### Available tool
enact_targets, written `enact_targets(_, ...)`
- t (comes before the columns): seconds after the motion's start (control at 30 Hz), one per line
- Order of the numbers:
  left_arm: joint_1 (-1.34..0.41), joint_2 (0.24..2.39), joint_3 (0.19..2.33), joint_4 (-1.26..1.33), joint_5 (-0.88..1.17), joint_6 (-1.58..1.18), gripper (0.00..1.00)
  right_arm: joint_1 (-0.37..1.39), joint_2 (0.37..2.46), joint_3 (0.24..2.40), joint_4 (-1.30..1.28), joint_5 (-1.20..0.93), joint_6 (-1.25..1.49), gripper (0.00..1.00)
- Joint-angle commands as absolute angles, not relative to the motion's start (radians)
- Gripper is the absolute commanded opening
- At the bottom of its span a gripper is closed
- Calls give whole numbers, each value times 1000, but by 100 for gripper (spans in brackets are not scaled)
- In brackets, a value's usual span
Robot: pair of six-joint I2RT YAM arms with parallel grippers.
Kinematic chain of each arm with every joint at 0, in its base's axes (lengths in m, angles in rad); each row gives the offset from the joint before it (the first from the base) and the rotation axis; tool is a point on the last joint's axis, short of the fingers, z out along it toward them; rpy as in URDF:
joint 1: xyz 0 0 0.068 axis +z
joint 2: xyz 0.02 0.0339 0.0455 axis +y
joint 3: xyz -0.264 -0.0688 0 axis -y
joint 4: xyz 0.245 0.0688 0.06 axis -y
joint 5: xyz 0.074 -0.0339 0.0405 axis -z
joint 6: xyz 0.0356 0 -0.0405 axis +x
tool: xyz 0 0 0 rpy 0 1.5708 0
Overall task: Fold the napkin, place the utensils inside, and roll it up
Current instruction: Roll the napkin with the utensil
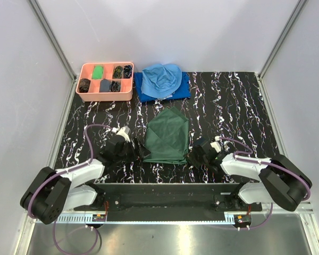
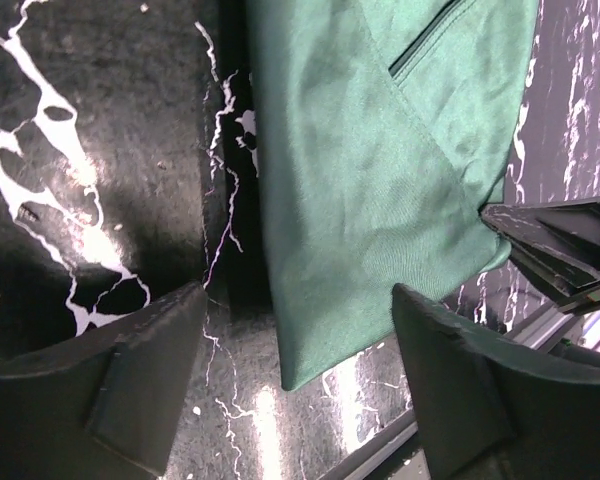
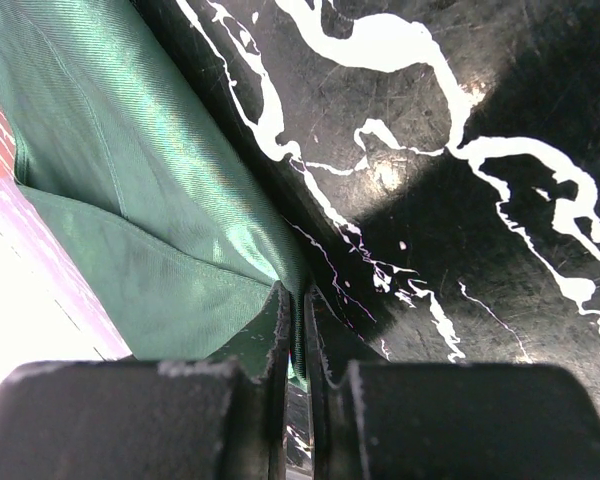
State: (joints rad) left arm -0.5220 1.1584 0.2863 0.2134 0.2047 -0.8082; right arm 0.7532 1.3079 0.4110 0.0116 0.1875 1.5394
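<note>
– Jaws of the left gripper (image 1: 142, 151) stand wide apart, one on each side of the near left corner of the napkin (image 1: 169, 137). They hold nothing.
– And the right gripper (image 1: 193, 154)?
– Its jaws are squeezed almost together. The near right edge of the napkin is pinched between them.
– Where is the napkin?
– It lies flat on the table (image 1: 228, 106), between the two grippers. It is folded over, with a point at the far end.
– Are the utensils inside it?
– No utensils show anywhere. They may be tucked under the fold, but that cannot be told.
– So which step is it?
– The folding looks done. The robot seems to be getting hold of the near edge, most likely to start the roll.
– What does the next move need?
– The left jaws must go right down to the table and close on their corner, because the cloth is thin. Then both grippers should lift and turn the edge over together. That way the roll stays straight and nothing slips out.
</note>
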Motion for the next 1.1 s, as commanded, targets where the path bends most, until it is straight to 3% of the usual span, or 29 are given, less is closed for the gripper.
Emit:
enact_targets(0.0, -520, 1170, 252, 253, 210, -856, 76, 762, 1330, 413, -35, 242, 1536, 0)
enact_targets(0.2, -518, 1258, 233, 389, 304, -913, 58, 762, 1330, 420, -34, 244, 1529, 0)
enact_targets(0.37, -518, 1298, 210, 478, 341, -943, 49, 762, 1338, 423, -34, 249, 1525, 0)
enact_targets(0.77, -503, 1324, 253, 436, 359, -962, 21, 764, 1316, 426, -46, 268, 1488, 1)
enact_targets(0.9, -474, 1324, 275, 399, 380, -948, 10, 764, 1237, 426, -75, 307, 1396, 17)
enact_targets(0.93, -465, 1328, 284, 393, 390, -945, 9, 764, 1220, 433, -84, 317, 1366, 30)
enact_targets(1.07, -430, 1348, 313, 362, 454, -922, 0, 762, 1135, 494, -159, 365, 1145, 54)
